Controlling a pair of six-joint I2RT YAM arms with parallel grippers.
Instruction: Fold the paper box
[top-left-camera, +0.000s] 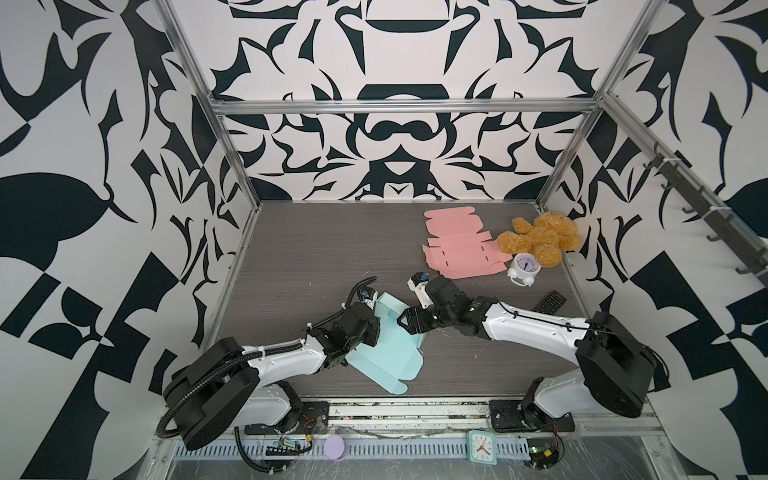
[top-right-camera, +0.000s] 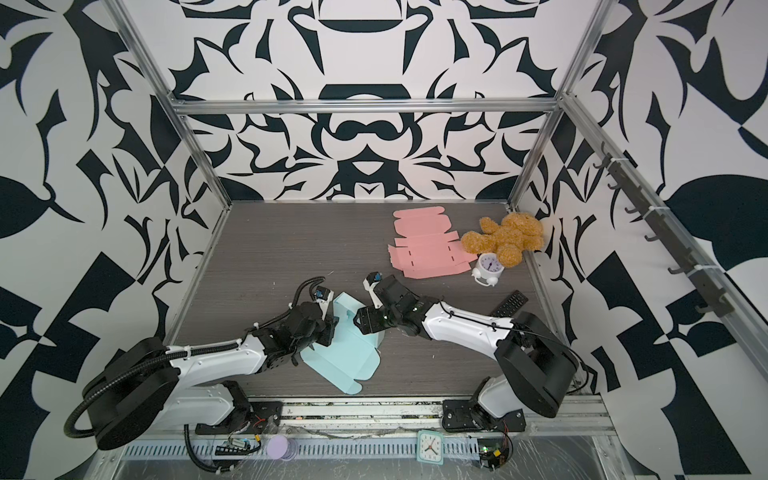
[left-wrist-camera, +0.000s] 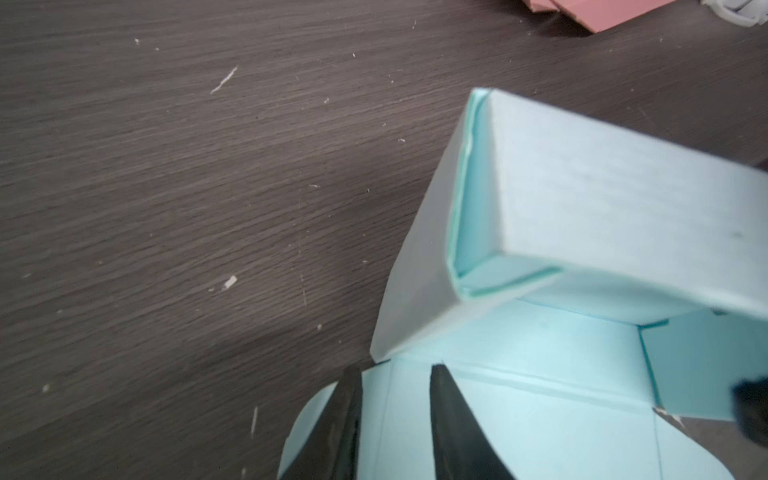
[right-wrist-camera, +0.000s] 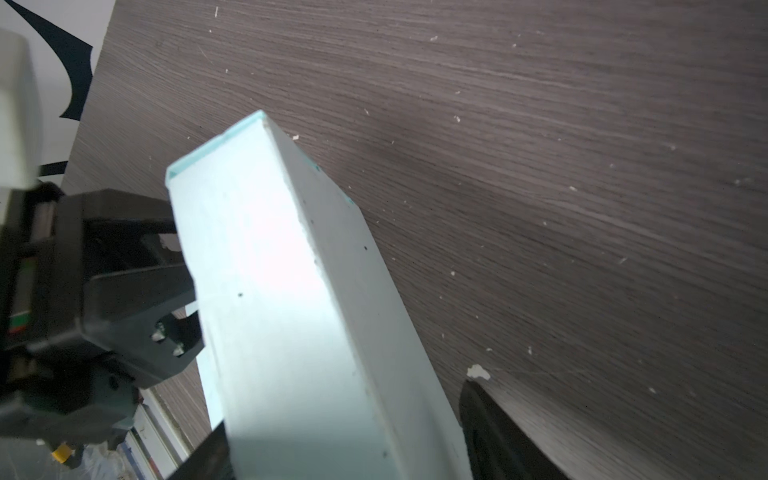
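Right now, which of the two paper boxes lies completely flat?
The pink box, beside the teddy bear: it is one unfolded flat sheet. The blue box, nearer the front, already has walls standing up.

I see a dark wood-grain table (top-left-camera: 311, 249). Lying on it:
- front centre, a part-folded light-blue paper box (top-left-camera: 386, 357);
- back right, a flat pink box blank (top-left-camera: 461, 249);
- just beside the blank, a teddy bear (top-left-camera: 540, 239) and a white alarm clock (top-left-camera: 524, 268);
- near the right wall, a black remote control (top-left-camera: 549, 302).

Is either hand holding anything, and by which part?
Neither seems to hold anything: the right hand is open around the blue paper box's raised side wall; the left hand stands open over it.
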